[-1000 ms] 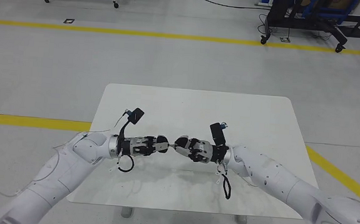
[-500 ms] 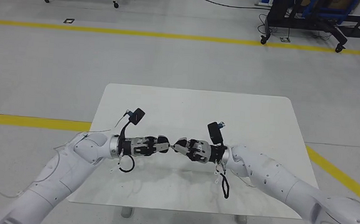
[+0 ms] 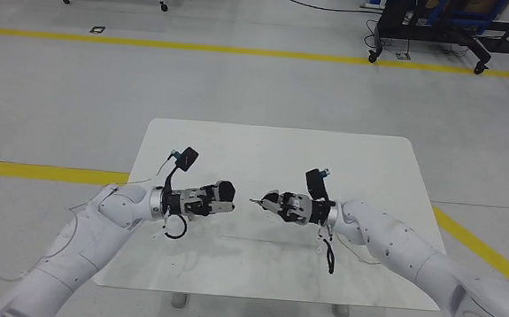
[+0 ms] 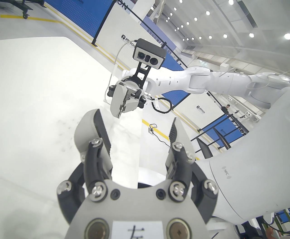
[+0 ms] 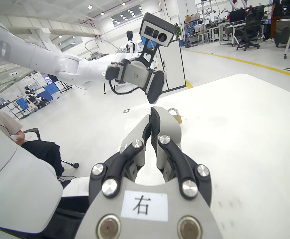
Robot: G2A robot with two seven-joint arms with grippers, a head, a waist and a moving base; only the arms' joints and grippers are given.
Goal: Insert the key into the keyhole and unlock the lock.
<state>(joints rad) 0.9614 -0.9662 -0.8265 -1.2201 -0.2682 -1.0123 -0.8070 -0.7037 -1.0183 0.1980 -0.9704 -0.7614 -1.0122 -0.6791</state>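
The left tool (image 4: 136, 117) is open. The right tool (image 5: 152, 111) pinches the thin metal key (image 3: 255, 201). The loose brass padlock (image 5: 177, 118) may slide.

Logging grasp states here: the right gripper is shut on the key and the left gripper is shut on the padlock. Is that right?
Not quite. The right gripper is shut on the key, but the left gripper is open and holds nothing, as the left wrist view shows. The padlock lies on the table, seen in the right wrist view.
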